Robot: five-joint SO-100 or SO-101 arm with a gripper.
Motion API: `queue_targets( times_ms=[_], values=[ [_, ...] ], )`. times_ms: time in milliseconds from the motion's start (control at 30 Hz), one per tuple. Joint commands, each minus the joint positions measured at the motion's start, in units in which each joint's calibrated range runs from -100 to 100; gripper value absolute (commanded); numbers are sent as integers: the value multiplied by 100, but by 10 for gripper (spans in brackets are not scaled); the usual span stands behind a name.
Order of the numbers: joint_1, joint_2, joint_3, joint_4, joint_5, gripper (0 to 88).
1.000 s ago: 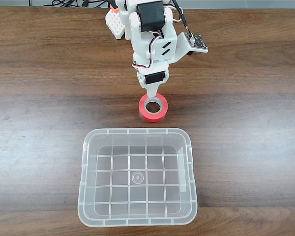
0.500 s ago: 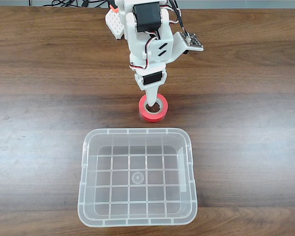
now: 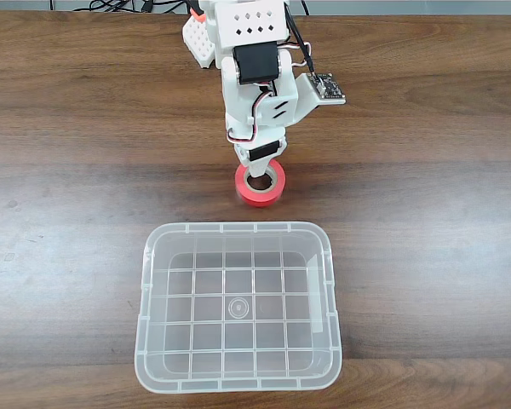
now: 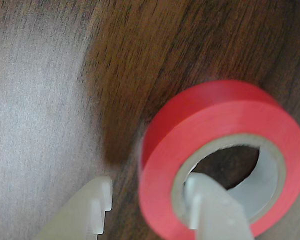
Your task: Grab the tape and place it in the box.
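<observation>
Above the box (image 3: 238,375), the parted pincer (image 4: 147,200) straddles the unlabelled tape's (image 4: 210,125) wall, not clamped.

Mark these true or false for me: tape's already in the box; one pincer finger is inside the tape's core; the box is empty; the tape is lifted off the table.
1. The tape is in the box. False: it lies on the table, beyond the box's far rim.
2. One finger of the pincer is inside the tape's core. True; the other is outside the roll.
3. The box is empty. True.
4. The tape is lifted. False: it rests flat on the table.
</observation>
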Motion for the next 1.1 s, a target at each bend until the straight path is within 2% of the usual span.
queue_targets(
  times_ms=[0,367,533,800,1067],
  values=[
    [59,-126,-159,6,25,37],
    [59,-151,-167,66,25,38],
    [59,-593,-807,888,20,35],
    [8,-2395,-2130,2189,30,38],
    [-14,-3248,-2296,2634,30,39]
  ],
)
